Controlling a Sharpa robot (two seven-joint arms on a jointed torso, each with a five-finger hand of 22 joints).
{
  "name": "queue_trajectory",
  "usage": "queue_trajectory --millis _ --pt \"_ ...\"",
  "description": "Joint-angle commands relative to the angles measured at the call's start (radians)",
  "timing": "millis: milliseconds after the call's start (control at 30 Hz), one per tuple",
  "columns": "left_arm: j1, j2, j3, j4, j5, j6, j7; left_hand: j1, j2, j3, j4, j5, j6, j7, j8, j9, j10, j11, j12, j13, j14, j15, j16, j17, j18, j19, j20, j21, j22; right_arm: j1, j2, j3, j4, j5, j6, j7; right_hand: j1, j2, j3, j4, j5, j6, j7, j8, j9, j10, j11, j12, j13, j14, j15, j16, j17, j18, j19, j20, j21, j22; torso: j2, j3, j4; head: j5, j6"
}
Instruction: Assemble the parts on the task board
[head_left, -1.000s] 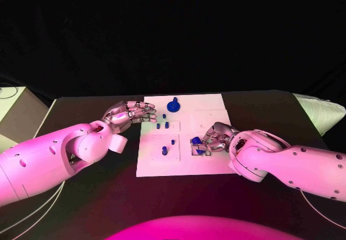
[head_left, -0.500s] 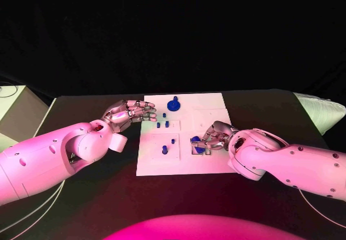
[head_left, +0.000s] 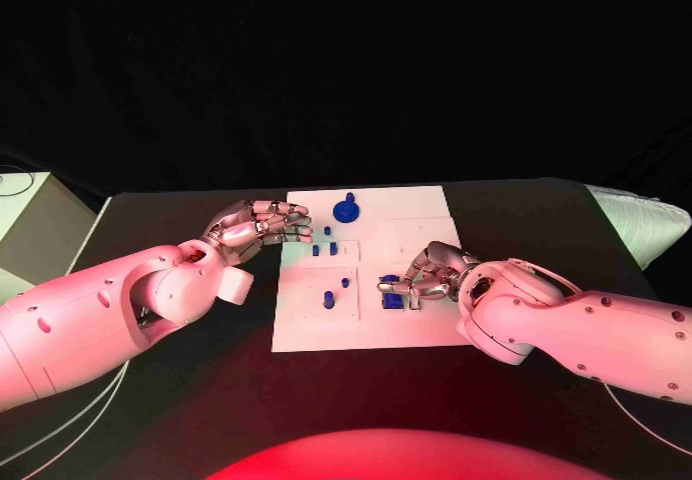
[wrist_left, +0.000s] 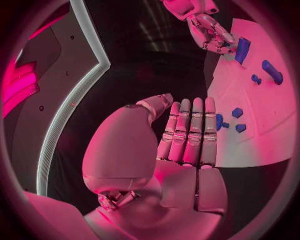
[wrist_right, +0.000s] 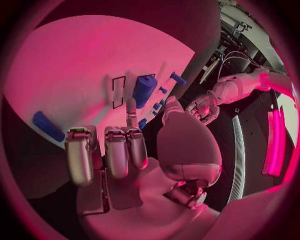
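The white task board (head_left: 361, 325) lies mid-table. My right hand (head_left: 430, 277) is over its right half. Most of its fingers are curled in, and one straight finger (wrist_right: 130, 112) touches a blue block (wrist_right: 144, 89) beside a rectangular slot (wrist_right: 119, 92). That blue block (head_left: 391, 297) lies just left of the hand, and the thumb stands apart from it. My left hand (head_left: 263, 226) hovers off the board's left edge, fingers loosely bent, holding nothing. The left wrist view shows the left hand (wrist_left: 187, 135) bare, with the right hand (wrist_left: 209, 31) at the block (wrist_left: 242, 50).
A round blue part (head_left: 348, 211) sits at the board's far end. Small blue pegs (head_left: 326, 250) stand near the middle, and a long blue piece (head_left: 329, 298) lies on the left half. A pale box (head_left: 29, 215) stands at the table's far left and white padding (head_left: 642, 225) at its right.
The blue block under my right hand has shifted slightly and now lies squarer at the slot. The right hand's fingers moved a little over it. My left hand has stayed put.
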Motion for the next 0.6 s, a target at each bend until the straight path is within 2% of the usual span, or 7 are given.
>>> queue_trajectory --millis 33,133,167,200,400,467,600 --pt "0.000 0.001 0.001 0.001 0.006 0.015 0.007 -0.004 0.008 0.002 0.006 0.005 -0.003 0.001 -0.005 -0.002 -0.007 0.000 0.001 0.001 0.008 -0.001 -0.003 0.001 0.011 0.007 0.002 -0.003 -0.001 -0.001 -0.017 0.000 0.015 -0.041 -0.008 0.029 0.012 0.014 0.004 -0.001 0.002 -0.010 0.000 0.009 0.001 0.104 -0.008 0.002 0.263 0.102 -0.005 0.006 0.264 -0.010 0.087 -0.008 -0.005 0.237 -0.001 0.0005 0.0000 0.001 0.001" --pt "0.000 0.001 0.001 0.001 0.006 0.015 0.007 -0.004 0.008 0.002 0.006 0.005 -0.003 0.001 -0.005 -0.002 -0.007 0.000 0.001 0.001 0.008 -0.001 -0.003 0.001 0.011 0.007 0.002 -0.003 -0.001 -0.002 -0.032 0.000 0.024 -0.038 -0.010 0.055 0.084 0.034 0.028 -0.004 0.020 -0.006 -0.003 0.018 0.004 0.104 -0.010 0.002 0.263 0.102 -0.007 0.006 0.264 -0.010 0.087 -0.009 -0.006 0.237 -0.001 0.0002 -0.0006 0.003 0.002" --pt "0.000 0.001 0.001 0.001 0.006 0.015 0.007 -0.004 0.008 0.002 0.006 0.005 -0.003 0.001 -0.005 -0.002 -0.007 0.000 0.001 0.001 0.008 -0.001 -0.003 0.001 0.011 0.007 0.002 -0.003 -0.001 -0.002 -0.036 0.000 0.026 -0.036 -0.011 0.063 0.100 0.037 0.032 -0.005 0.023 -0.005 -0.004 0.020 0.005 0.104 -0.011 0.002 0.263 0.102 -0.007 0.006 0.264 -0.010 0.087 -0.010 -0.007 0.237 -0.001 0.0003 -0.0007 0.003 0.002" --pt "0.000 0.001 0.001 0.001 0.006 0.015 0.007 -0.004 0.008 0.002 0.006 0.005 -0.003 0.001 -0.005 -0.002 -0.007 0.000 0.001 0.001 0.008 -0.001 -0.003 0.001 0.011 0.007 0.002 -0.003 -0.001 -0.002 -0.041 0.000 0.029 -0.031 -0.012 0.078 0.144 0.037 0.043 -0.007 0.030 -0.008 -0.004 0.023 0.005 0.104 -0.012 0.002 0.263 0.102 -0.008 0.006 0.264 -0.010 0.087 -0.011 -0.007 0.237 -0.001 0.0003 -0.0007 0.003 0.002" --pt "-0.001 0.002 0.001 -0.001 0.006 0.016 0.007 -0.003 0.008 0.002 0.006 0.005 -0.003 0.000 -0.005 -0.002 -0.007 -0.001 0.001 0.001 0.009 -0.002 -0.005 0.002 0.011 0.009 0.002 -0.005 -0.003 -0.010 -0.069 0.000 0.050 -0.008 -0.011 0.162 0.280 0.014 0.099 -0.010 -0.002 0.003 -0.012 0.050 0.015 0.104 -0.018 0.002 0.263 0.102 -0.013 0.006 0.264 -0.008 0.084 -0.015 -0.016 0.234 0.000 0.0016 -0.0019 0.004 0.001" --pt "-0.001 0.002 0.001 -0.001 0.006 0.016 0.007 -0.003 0.008 0.002 0.006 0.005 -0.003 0.000 -0.005 -0.002 -0.007 -0.001 0.001 0.001 0.009 -0.002 -0.005 0.002 0.011 0.009 0.002 -0.005 -0.003 -0.012 -0.071 0.000 0.051 -0.005 -0.005 0.171 0.339 -0.002 0.142 -0.008 -0.068 0.015 -0.022 0.075 0.028 0.104 -0.026 0.002 0.263 0.102 -0.020 0.006 0.264 -0.008 0.084 -0.020 -0.015 0.234 0.000 0.0010 -0.0017 0.003 0.001" --pt "-0.001 0.003 0.001 -0.001 0.006 0.017 0.007 -0.003 0.008 0.002 0.006 0.005 -0.003 0.000 -0.005 -0.002 -0.007 -0.001 0.001 0.001 0.009 -0.002 -0.005 0.002 0.011 0.009 0.002 -0.005 -0.003 -0.016 -0.071 0.000 0.048 -0.002 0.008 0.181 0.372 -0.013 0.170 -0.009 -0.074 0.018 -0.029 0.100 0.044 0.104 -0.033 0.002 0.263 0.102 -0.025 0.006 0.264 -0.009 0.085 -0.025 -0.014 0.235 0.000 0.0007 -0.0010 0.002 0.002"
